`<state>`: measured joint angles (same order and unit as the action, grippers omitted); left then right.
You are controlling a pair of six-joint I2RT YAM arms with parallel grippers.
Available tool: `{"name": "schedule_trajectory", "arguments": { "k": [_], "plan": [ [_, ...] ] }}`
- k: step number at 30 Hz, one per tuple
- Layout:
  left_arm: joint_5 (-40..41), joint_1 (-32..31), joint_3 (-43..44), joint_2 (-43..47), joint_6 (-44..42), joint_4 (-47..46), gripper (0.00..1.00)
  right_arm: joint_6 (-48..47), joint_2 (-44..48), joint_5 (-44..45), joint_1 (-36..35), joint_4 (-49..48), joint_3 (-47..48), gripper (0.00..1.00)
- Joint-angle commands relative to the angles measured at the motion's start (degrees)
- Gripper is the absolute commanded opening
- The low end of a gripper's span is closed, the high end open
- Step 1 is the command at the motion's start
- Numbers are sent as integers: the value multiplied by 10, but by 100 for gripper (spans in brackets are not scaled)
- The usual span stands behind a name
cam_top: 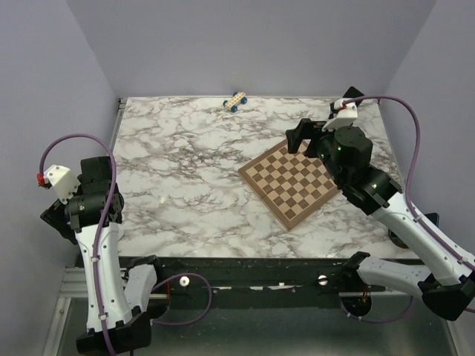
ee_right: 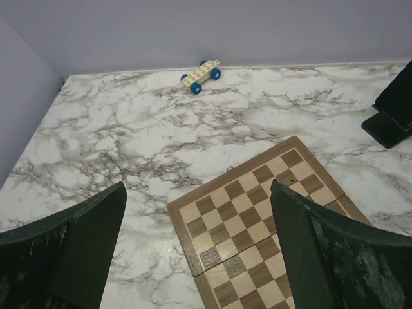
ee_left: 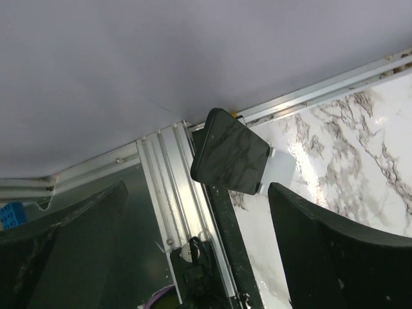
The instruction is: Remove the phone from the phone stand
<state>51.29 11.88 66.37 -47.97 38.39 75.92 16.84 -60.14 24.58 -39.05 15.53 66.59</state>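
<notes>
Marble-patterned white with grey veins covers the table (cam_top: pixel 185 185), smooth and slightly glossy, boxed in by plain lilac walls (cam_top: pixel 260 44). A ribbed aluminium rail (ee_left: pixel 170 187) runs along the table edge in the left wrist view.

A wooden chessboard (cam_top: pixel 291 182) of light and dark squares lies flat and turned diamond-wise on the right half of the table. Near the far edge sits a small toy car chassis (cam_top: pixel 235 101), cream with blue wheels, well apart from the board.

An object, matt black with a flat foot and a tilted plate, stands at the far right beyond the chessboard. The picture edge crops it, so I cannot tell whether anything rests on it. In the top view the right arm covers most of that corner.

A black phone (ee_left: pixel 228 151), glossy enough to mirror the marble veins, leans in the whitish phone stand at a table corner.

The right gripper (ee_right: pixel 197 187) hovers above the chessboard with its dark green fingers spread wide and nothing between them. The left gripper (ee_left: pixel 197 187) hangs off the table's left side, its fingers likewise parted and empty.
</notes>
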Motion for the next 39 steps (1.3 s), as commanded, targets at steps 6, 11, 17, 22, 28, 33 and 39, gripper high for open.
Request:
{"name": "schedule_trajectory", "arguments": {
  "k": [6, 11, 17, 22, 28, 33, 39],
  "plan": [
    [-18, 67, -5, -4, -6, -62, 98, -8, -7, 0, -4, -1, 8, 100],
    [-17, 106, 6, -46, 30, -64, 98, -9, -19, 0, -4, 3, 7, 100],
    [-106, 156, -49, -39, 52, -111, 99, -9, -19, 5, -4, 7, 10, 100],
    [-92, 166, -83, -25, 50, -138, 99, -9, -20, -4, -4, 4, 9, 100],
    [-97, 182, -127, -11, 61, -154, 98, -5, -22, -13, -4, 4, 6, 100],
    [-77, 188, -159, 9, 73, -176, 96, -3, -20, -15, -4, 3, 4, 100],
    [-68, 192, -186, 26, 81, -206, 93, -4, -16, -15, -4, 2, 1, 100]
  ]
}}
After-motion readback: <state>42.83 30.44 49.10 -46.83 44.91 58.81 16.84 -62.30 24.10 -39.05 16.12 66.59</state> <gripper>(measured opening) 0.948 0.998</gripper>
